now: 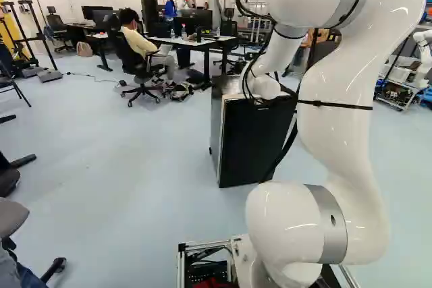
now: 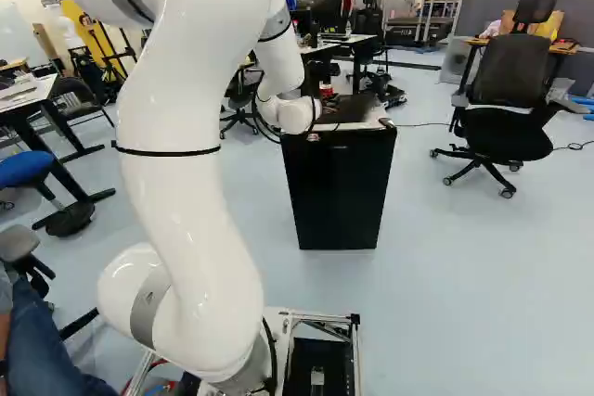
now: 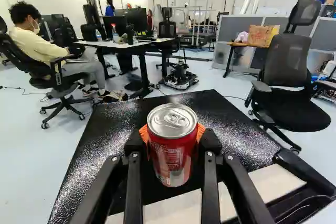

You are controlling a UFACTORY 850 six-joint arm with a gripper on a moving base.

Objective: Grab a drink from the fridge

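Holding a red drink can upright, fingers parted to its width, over the black fridge; perhaps touching its top, hard to tell.

Arm bent, reaching forward, hand clamped in a grip

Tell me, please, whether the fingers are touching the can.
Touching: the wrist view shows the can upright between the fingers, their orange pads meeting it from two opposite sides, with no gap showing at either.
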